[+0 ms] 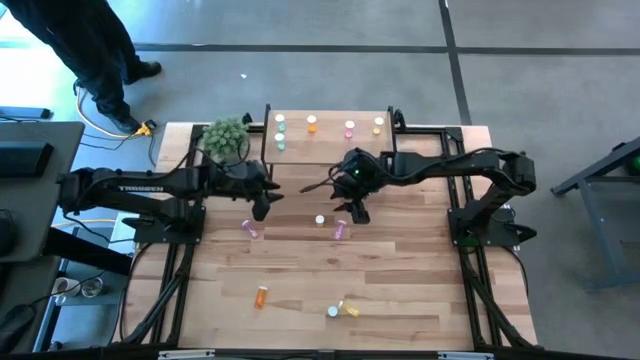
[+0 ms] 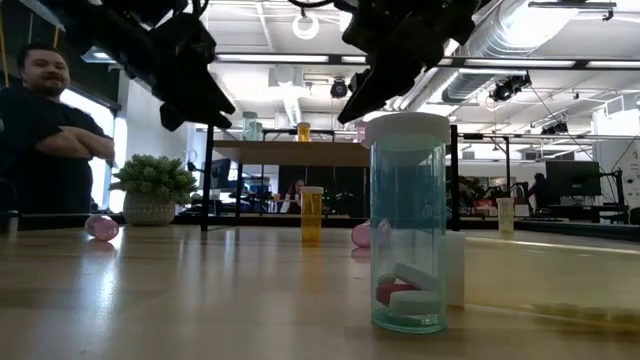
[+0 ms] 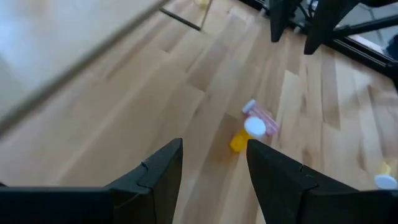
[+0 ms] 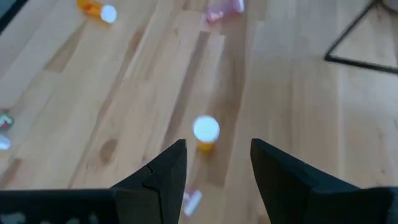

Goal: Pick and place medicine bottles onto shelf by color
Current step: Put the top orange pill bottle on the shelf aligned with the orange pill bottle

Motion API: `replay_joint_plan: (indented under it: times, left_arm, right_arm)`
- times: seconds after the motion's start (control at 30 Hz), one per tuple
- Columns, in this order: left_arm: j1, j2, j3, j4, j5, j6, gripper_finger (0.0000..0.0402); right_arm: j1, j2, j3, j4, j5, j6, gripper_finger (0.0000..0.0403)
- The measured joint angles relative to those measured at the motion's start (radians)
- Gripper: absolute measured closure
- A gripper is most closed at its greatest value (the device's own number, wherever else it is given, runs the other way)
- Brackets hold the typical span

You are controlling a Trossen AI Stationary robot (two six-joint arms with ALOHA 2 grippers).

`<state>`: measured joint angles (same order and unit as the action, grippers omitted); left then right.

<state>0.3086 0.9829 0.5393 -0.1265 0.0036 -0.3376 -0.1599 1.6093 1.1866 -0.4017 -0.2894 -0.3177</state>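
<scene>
While both arms hung over the table, loose bottles: we counted seven small translucent pill bottles off the shelf.
Upright orange bottle: it stood on its base in front of the shelf between the two grippers, long axis vertical, white cap up.
Pink bottles: one lay on its side below the left gripper. The other lay on its side just beside the upright orange bottle. Both had their long axes flat on the wood, running slantwise across the table. We could not tell which way the caps pointed.
Lying orange bottle: it was on its side near the front, left of centre, well apart from the rest.
Green bottle: it stood upright at the front edge, white cap up, with a yellow bottle lying just beside it.
Shelf: this small light-wood board on thin black legs stood at the back. It carried upright bottles in colour groups, green at its left end, then orange, pink and yellow.
Left gripper: it hung above the table in front of the shelf's left end, fingers apart and empty.
Right gripper: it hung just right of the upright orange bottle, fingers parted with nothing between them.
In the way: a bushy green plant in a pale pot stood just left of the shelf, behind the left arm.
Surface: a pale planked wooden tabletop in a black frame.
Room: we saw a grey floor, ceiling ducts and desks with monitors. A person in dark clothes stood beyond the back left corner with arms crossed.
</scene>
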Motion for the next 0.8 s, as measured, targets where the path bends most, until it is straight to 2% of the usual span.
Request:
replay_joint_plan:
  times: [0.23,0.4,0.8]
  left_arm:
    - [-0.051,0.0,-0.021,0.003,0.0,-0.051,0.0232]
    - [-0.071,0.0,-0.021,0.01,0.0,-0.052,0.0232]
    - [-0.083,0.0,-0.021,0.019,0.0,-0.057,0.0232]
  right_arm:
    - [0.064,0.041,0.0,0.067,0.005,0.02,0.0211]
    - [0.092,0.048,0.0,0.137,0.113,0.029,0.0188]
    - [0.102,0.114,0.002,0.15,0.097,0.077,0.0185]
